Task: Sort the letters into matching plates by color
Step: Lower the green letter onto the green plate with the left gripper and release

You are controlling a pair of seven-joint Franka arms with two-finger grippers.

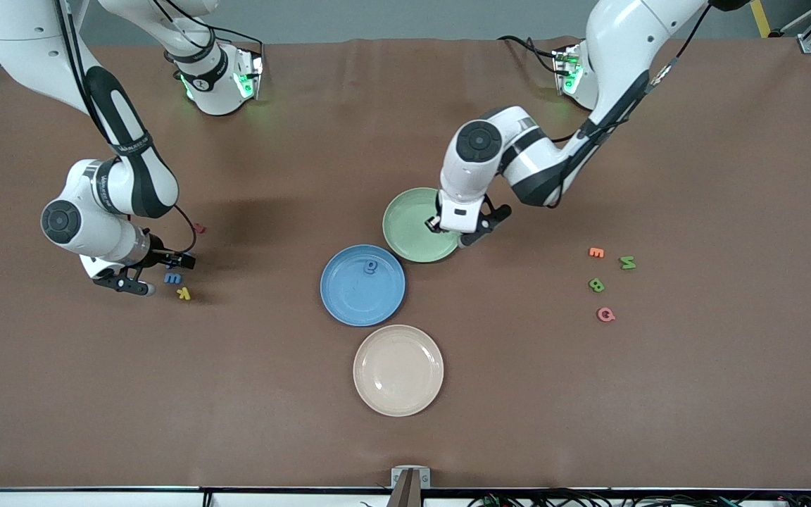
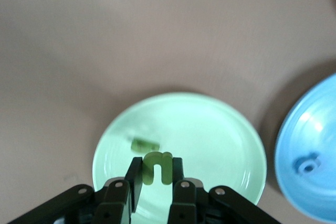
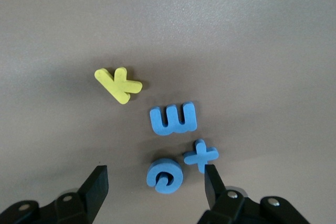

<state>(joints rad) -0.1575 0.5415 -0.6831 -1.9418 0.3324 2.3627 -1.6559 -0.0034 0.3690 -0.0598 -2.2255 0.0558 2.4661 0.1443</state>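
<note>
Beige plate (image 1: 398, 370) sits nearest the front camera, nothing in it. Next farther is the blue plate (image 1: 362, 285), holding one blue letter (image 1: 372, 266). The green plate (image 1: 421, 224) is farther again, just beside the blue one; a small green letter (image 2: 145, 144) lies flat in it.

Left gripper (image 2: 156, 182) hangs over the green plate, fingers (image 2: 133, 178) pinching a green n-shaped letter (image 2: 158, 167) upright between them, just above the dish.

Right gripper (image 3: 156, 187) is low over the cluster at the right arm's end of the table, fingers (image 3: 96, 184) spread wide. A blue round letter (image 3: 165, 176) lies between them, a blue plus sign (image 3: 201, 155) close by one finger, touching neither. Just beside those: a blue E-like letter (image 3: 173, 119) and a yellow K (image 3: 118, 84).

Toward the left arm's end, on the table (image 1: 694, 394): a pink letter (image 1: 606, 315), green B (image 1: 596, 285), green N (image 1: 628, 263), orange E (image 1: 596, 252).
</note>
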